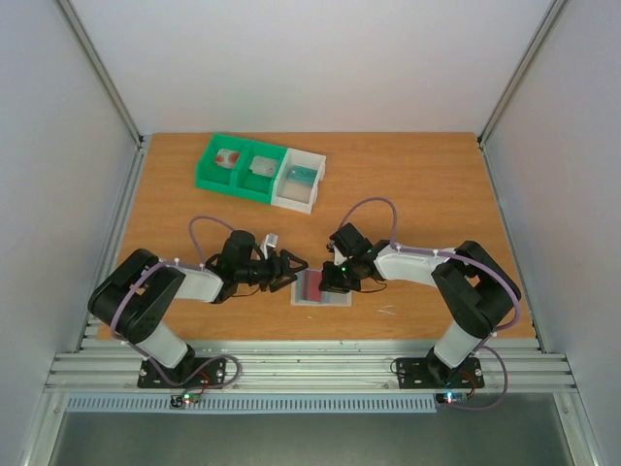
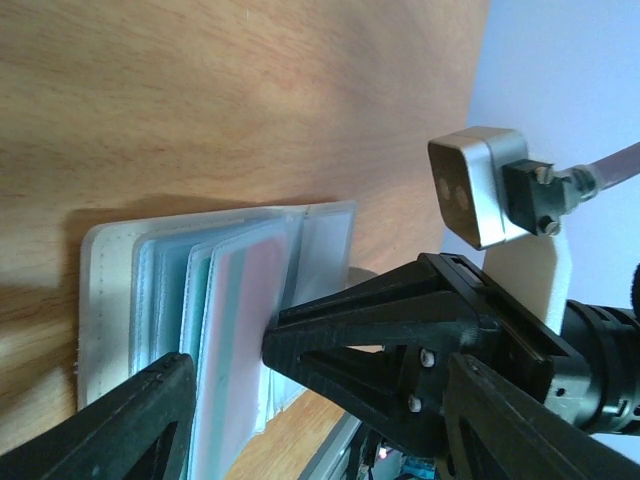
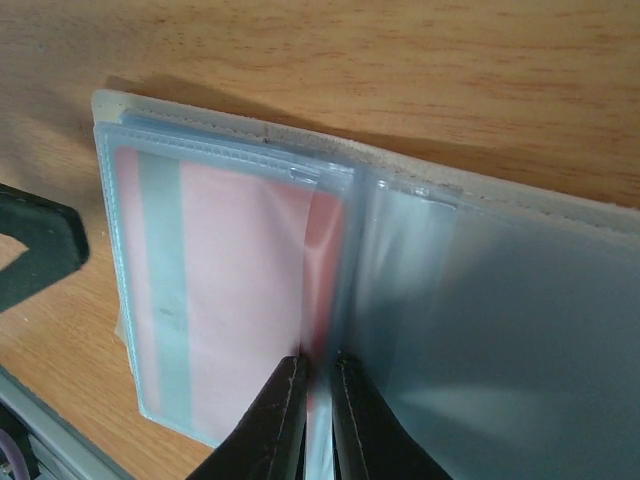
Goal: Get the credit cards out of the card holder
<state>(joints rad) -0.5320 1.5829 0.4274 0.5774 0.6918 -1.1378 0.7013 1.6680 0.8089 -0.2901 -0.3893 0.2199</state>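
The card holder [image 1: 335, 294] lies open on the table between both grippers. In the right wrist view its left panel [image 3: 130, 190] holds a pale red card with a grey stripe [image 3: 235, 290]; the right panel [image 3: 500, 330] looks empty. My right gripper [image 3: 318, 392] is shut on a thin translucent leaf standing up at the holder's fold. My left gripper [image 2: 225, 385] is open, and one fingertip [image 2: 280, 345] touches the holder's [image 2: 110, 290] stacked sleeves. In the top view the red card [image 1: 312, 283] shows between the left gripper [image 1: 288, 269] and the right gripper [image 1: 330, 280].
A green-and-white compartment tray [image 1: 206, 175] stands at the back left; one compartment holds a white item with red marks [image 1: 227, 158], and other flat items lie in the others. The table's near edge and metal rail [image 1: 310, 364] run just in front of the holder.
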